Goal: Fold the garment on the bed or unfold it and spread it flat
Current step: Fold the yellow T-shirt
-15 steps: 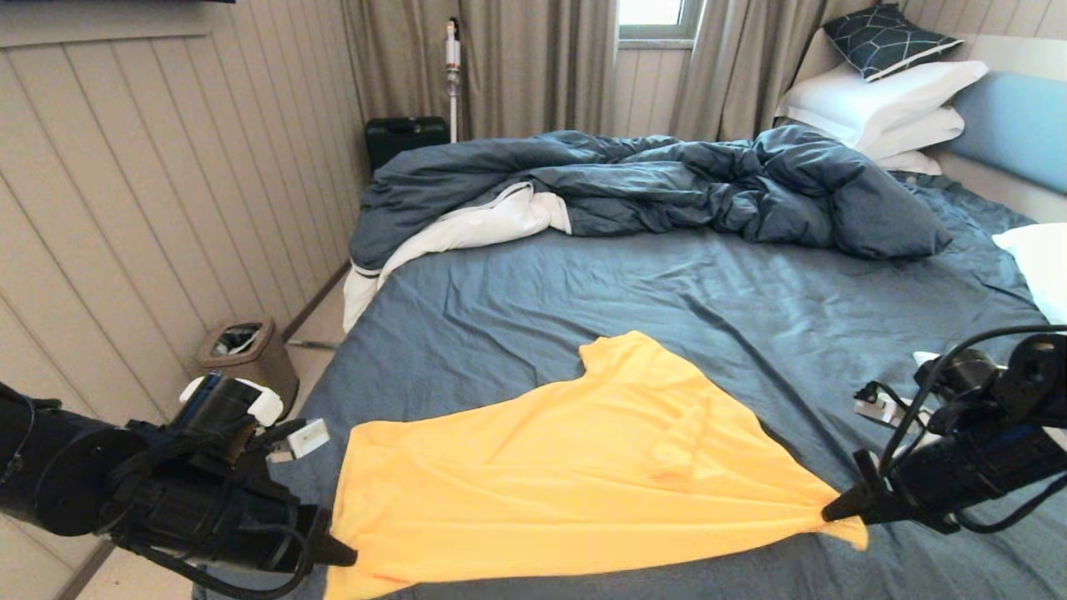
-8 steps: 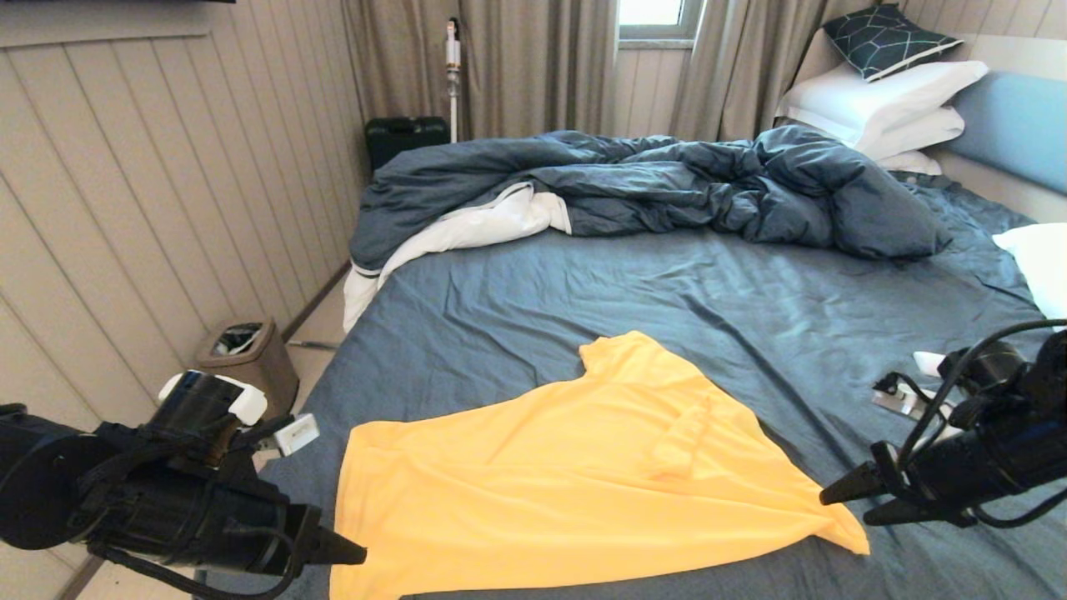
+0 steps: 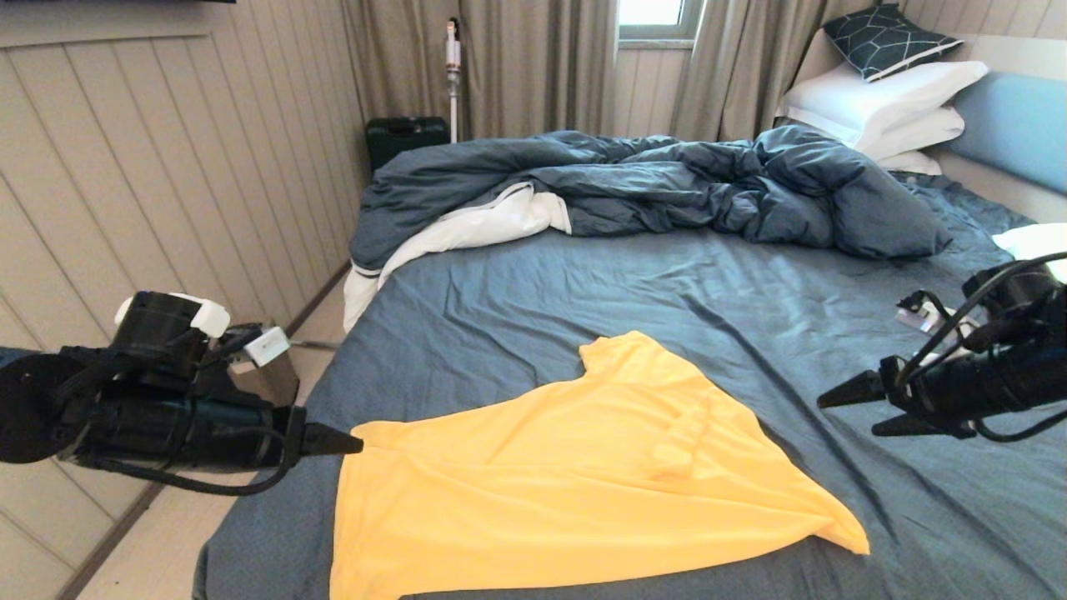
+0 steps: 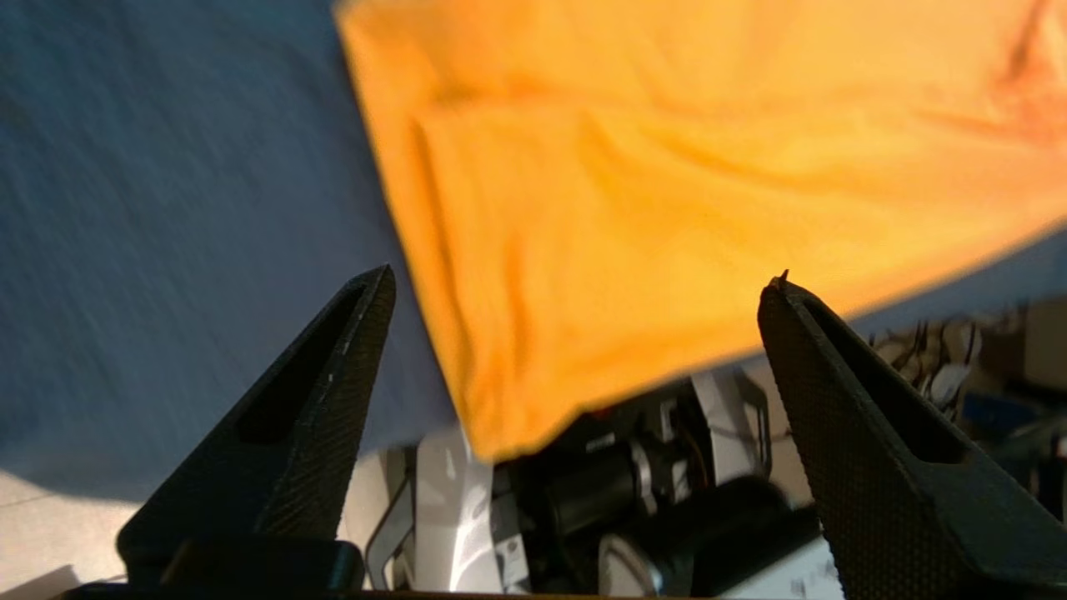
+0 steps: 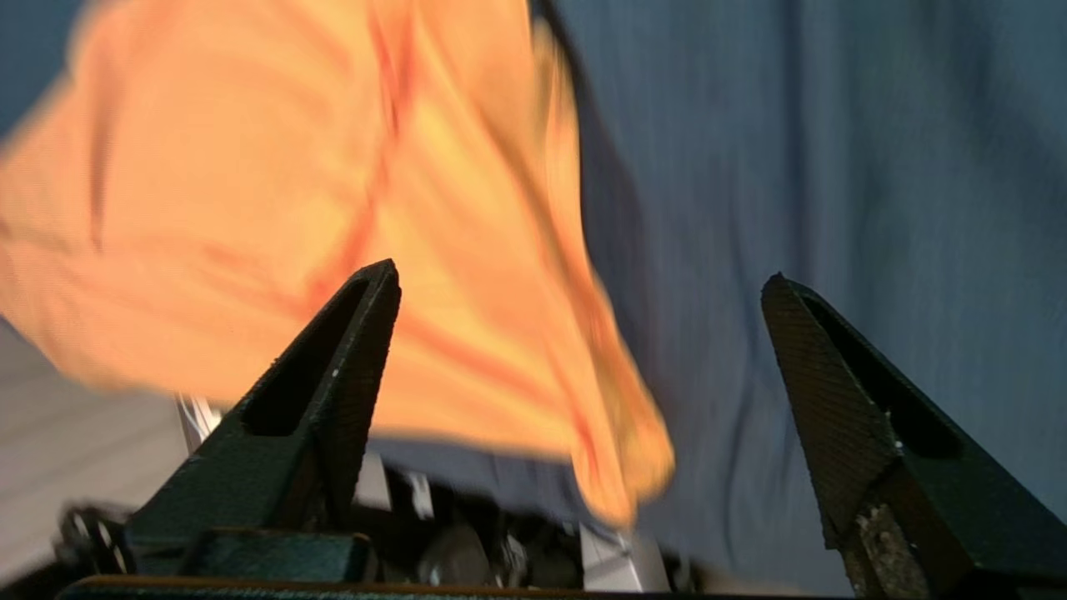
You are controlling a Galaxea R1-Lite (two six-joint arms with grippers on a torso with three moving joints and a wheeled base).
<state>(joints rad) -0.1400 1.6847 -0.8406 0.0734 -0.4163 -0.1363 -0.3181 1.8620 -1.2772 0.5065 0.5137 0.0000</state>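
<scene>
The shirt (image 3: 575, 475) is laid on the near part of the bed (image 3: 667, 292), roughly spread but skewed. Its near edge hangs over the mattress edge and its near right corner is drawn to a point.

The left gripper (image 3: 354, 442) is held at the shirt's left corner, its fingers spread wide in the left wrist view and nothing pinched. The right gripper (image 3: 846, 410) is held above the sheet to the right of the shirt, well apart from it, also spread wide and empty.

Several risks can be judged from here. The thin fabric may be dragged rather than lifted if only one layer is caught. The overhanging edge may be pulled further off the bed. Sheet may be pinched along with shirt, since both lie flush.

Whether the left tip touches the cloth cannot be told. The neck tag is not made out. One sleeve appears folded under, but this is uncertain. The shirt's near left corner is cut off in the head view.
</scene>
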